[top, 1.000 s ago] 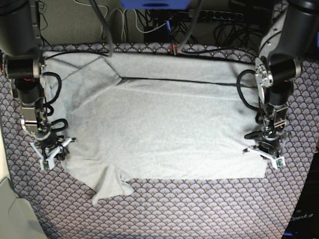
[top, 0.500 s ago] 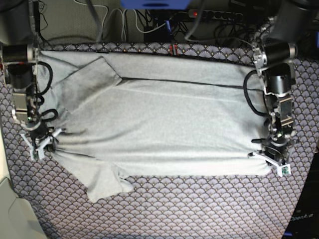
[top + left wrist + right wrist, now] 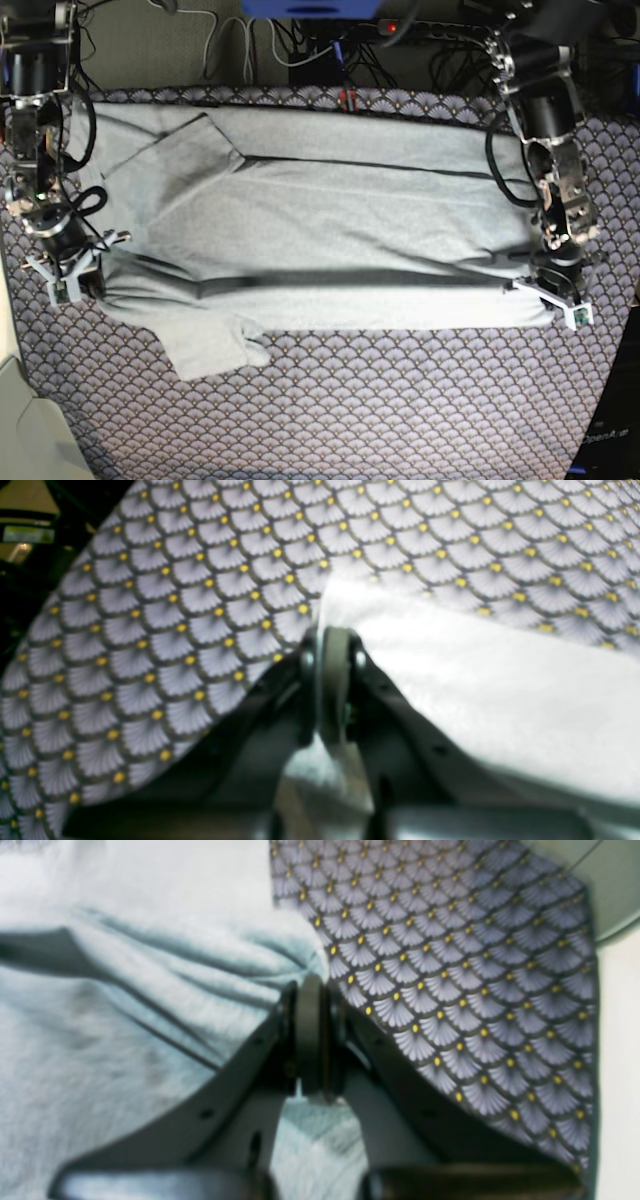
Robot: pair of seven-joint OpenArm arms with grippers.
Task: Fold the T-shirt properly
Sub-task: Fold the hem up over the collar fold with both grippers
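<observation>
Pale grey short-sleeved cotton T-shirt (image 3: 330, 230) lies spread across the middle of the purple-grey fan-patterned table cloth (image 3: 400, 410) in the base view, its long side running from 9 o'clock to 3 o'clock. A dark line runs along the cloth of the shirt near its 12 o'clock edge, and a darker shadowed crease runs parallel to its 6 o'clock edge, where the fabric looks raised or doubled. One sleeve lies folded over the body toward 10 o'clock, and another sticks out onto the table cloth at about 7 o'clock. The right gripper (image 3: 68, 268), at 9 o'clock in the base view, is clenched on the edge of the T-shirt; the right wrist view shows its two dark fingers (image 3: 235, 1075) pressed together around a bunched fold of pale fabric (image 3: 150, 990), with the patterned table cloth (image 3: 450, 990) to the 3 o'clock side. The left gripper (image 3: 556, 298), at about 4 o'clock in the base view, is likewise clenched on the corner of the T-shirt there; in the left wrist view its fingers (image 3: 415, 740) meet around the shirt's edge (image 3: 475, 680), the pale cloth stretching away toward 3 o'clock and the fan pattern (image 3: 175, 605) filling the 9 to 12 o'clock part. Both wrist views are blurred. Cables and a power strip (image 3: 440, 30) lie beyond the table at 12 o'clock.
</observation>
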